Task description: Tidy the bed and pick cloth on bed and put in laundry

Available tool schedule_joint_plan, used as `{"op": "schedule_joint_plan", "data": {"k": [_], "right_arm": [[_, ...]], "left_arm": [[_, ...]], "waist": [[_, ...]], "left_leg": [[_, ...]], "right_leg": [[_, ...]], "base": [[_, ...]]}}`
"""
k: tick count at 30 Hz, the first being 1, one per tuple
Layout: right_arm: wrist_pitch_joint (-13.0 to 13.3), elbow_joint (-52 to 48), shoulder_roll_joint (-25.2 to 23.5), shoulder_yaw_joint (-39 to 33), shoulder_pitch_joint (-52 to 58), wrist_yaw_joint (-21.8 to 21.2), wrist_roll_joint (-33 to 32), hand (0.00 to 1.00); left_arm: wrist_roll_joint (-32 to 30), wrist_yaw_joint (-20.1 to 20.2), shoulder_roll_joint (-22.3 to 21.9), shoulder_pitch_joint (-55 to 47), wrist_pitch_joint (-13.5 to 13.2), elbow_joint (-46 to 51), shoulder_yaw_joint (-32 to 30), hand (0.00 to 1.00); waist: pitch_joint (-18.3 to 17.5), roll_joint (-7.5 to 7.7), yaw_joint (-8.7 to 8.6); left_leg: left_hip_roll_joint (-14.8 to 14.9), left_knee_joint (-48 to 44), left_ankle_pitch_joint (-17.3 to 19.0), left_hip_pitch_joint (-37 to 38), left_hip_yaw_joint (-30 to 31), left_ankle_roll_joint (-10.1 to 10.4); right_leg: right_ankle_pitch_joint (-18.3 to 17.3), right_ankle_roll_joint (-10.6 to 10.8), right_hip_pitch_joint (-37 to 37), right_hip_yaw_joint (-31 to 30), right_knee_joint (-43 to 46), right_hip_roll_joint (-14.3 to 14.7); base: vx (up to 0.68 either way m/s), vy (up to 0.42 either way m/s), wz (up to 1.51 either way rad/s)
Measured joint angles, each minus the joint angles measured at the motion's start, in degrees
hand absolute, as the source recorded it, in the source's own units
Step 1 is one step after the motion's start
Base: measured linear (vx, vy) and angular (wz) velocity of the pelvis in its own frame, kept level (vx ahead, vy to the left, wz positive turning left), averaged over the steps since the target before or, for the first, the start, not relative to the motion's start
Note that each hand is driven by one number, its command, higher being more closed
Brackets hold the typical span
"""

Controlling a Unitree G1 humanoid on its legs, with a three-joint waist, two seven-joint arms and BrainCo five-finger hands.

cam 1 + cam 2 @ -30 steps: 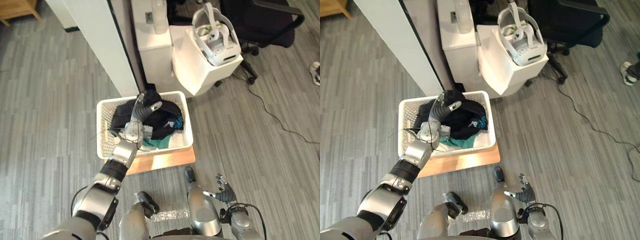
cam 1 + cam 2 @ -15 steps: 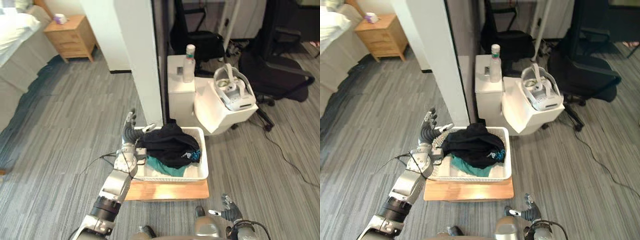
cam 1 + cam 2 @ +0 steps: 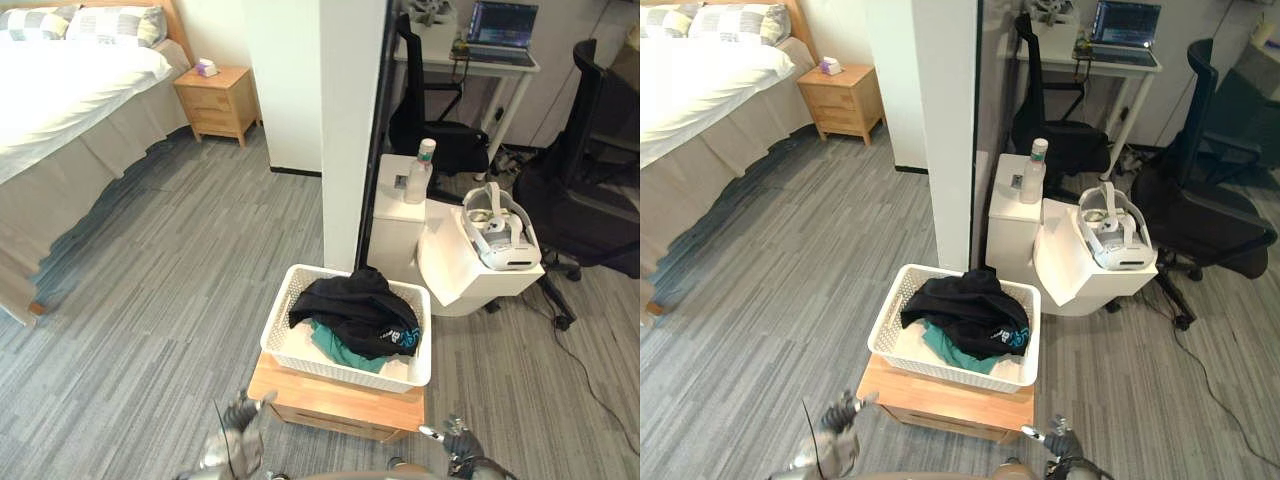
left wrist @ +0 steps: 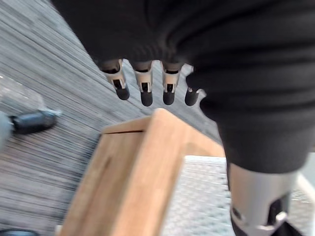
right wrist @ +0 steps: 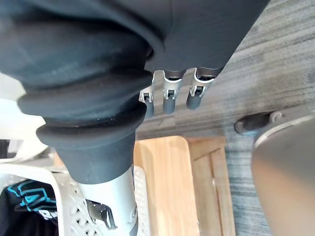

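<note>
Comparing with the last second: left hand (image 3: 240, 447) was over the basket (image 3: 282, 340) among the cloth, then at its left rim, and is now drawn back low in front of the stand (image 3: 335, 402), apart from the basket. In the left wrist view its fingers (image 4: 142, 91) are straight, a little spread and hold nothing; the stand's corner shows past them. Right hand (image 3: 455, 440) hangs low on the other side, fingers (image 5: 170, 98) relaxed and likewise empty. The head camera has tipped up, so the wider view is camera motion; the basket itself has not shifted. Black cloth (image 3: 355, 308) lies heaped in the basket on top of a teal cloth (image 3: 338, 350). Judgement: this drop-off is done, and what remains is at the bed (image 3: 70, 85). Room: the basket sits on the low wooden stand on a grey plank floor (image 3: 150, 290), next to a white pillar (image 3: 352, 120). The bed stands well apart at far left with a white cover and pillows (image 3: 90, 22); whether more cloth lies on it cannot be told from here. A nightstand (image 3: 218, 100) stands by its head.
</note>
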State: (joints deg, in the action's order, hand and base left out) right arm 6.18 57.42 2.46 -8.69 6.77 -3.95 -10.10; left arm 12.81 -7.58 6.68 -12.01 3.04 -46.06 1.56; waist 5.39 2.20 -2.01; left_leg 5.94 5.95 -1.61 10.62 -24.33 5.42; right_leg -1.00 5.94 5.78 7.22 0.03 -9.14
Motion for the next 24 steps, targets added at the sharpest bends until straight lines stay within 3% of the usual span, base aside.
{"op": "schedule_joint_plan", "data": {"k": [11,12,18,22,24], "right_arm": [[-1.12,0.84,-0.58,-2.32,-0.64,-0.04,0.04,0.00],[-2.30,0.81,-1.89,-4.53,-1.00,0.00,0.11,0.00],[-2.30,0.81,-2.05,-4.50,-0.94,0.17,0.11,0.00],[-2.31,0.85,-2.17,-4.40,-0.53,0.43,0.03,0.00],[-2.27,0.85,-2.16,-4.28,-0.03,1.47,0.06,0.00]], "left_arm": [[-1.32,2.71,-2.38,2.01,-1.12,-5.80,-2.75,0.00],[-2.46,3.74,-3.67,3.60,0.55,-7.58,-6.80,0.00],[-2.20,3.73,-4.17,3.56,0.48,-7.75,-8.73,0.00],[0.74,3.36,-4.95,3.14,0.18,-8.07,-11.36,0.00],[5.74,2.31,-5.44,2.91,0.24,-8.78,-15.00,0.00]], "waist": [[-1.83,-1.52,0.69],[-2.22,-1.21,2.82],[-2.26,-1.27,2.97],[-2.36,-1.28,3.09],[-2.54,-1.17,3.95]], "left_leg": [[0.17,0.01,0.05,0.22,-1.24,0.05],[0.43,0.04,0.25,1.11,-2.63,0.37],[0.39,0.04,0.24,0.92,-2.27,0.36],[0.13,0.03,0.21,-0.13,-0.04,0.31],[-0.01,0.02,0.16,-1.45,1.92,0.28]], "right_leg": [[1.03,1.00,0.81,0.29,-1.53,0.21],[1.14,1.07,1.88,0.50,-2.22,0.39],[1.14,1.07,1.94,0.92,-2.22,0.31],[1.08,1.13,1.97,3.50,-2.60,-0.10],[1.10,1.15,2.05,5.61,-3.30,-0.24]], "base": [[0.04,-0.007,-0.03],[0.00,0.000,0.00],[0.00,0.000,0.03],[-0.01,-0.014,0.30],[0.03,-0.026,0.39]]}}
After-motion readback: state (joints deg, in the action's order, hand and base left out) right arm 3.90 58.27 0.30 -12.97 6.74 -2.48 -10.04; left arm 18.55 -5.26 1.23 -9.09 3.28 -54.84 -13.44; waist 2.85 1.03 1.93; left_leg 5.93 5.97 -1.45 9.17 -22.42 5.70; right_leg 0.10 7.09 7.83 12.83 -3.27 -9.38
